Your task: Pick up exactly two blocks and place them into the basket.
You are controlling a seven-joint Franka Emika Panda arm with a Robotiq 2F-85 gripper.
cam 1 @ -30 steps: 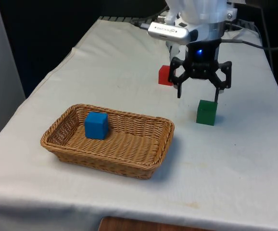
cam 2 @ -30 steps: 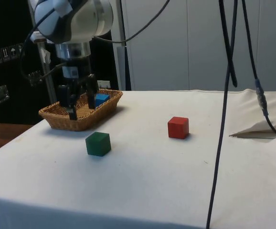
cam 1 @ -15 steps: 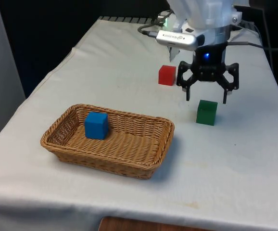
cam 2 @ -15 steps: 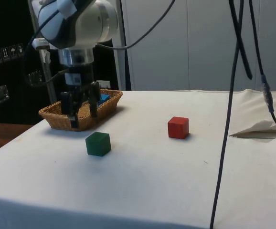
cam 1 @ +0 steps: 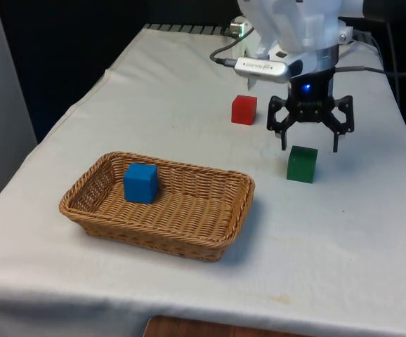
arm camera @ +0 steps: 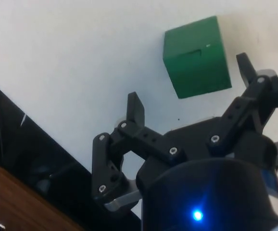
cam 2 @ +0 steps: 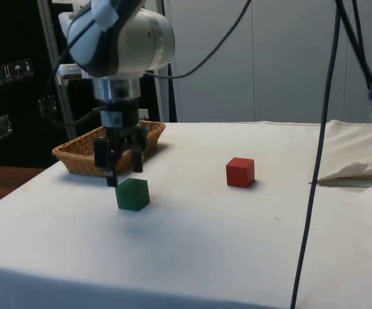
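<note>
The hand (cam 1: 310, 140) hangs just above the green block (cam 1: 302, 164), its two fingers spread wide and holding nothing. In the front view the fingertips (cam 1: 284, 142) end a little above the block's top, one to either side of it. In the side view the hand (cam 2: 123, 174) is over the block's (cam 2: 132, 194) edge nearest the basket (cam 2: 83, 158), tips close to its top face but apart from it. In the wrist view the green block (arm camera: 195, 57) lies on the white cloth between and beyond the open fingers (arm camera: 135, 109), not touched by either.

The green block sits flat on the counter (cam 1: 343, 232), on the front view's right, well apart from the basket (cam 1: 189, 235). The red block (cam 1: 244, 109) stands farther back, near the hand's arm but clear of it; in the side view it (cam 2: 240, 172) is well apart from the green one.

The basket, a shallow woven tray, rests on the front view's left half of the counter. A blue block (cam 1: 140, 182) stands upright inside it, towards its left end. So one block is in the basket, and two lie on the cloth.
</note>
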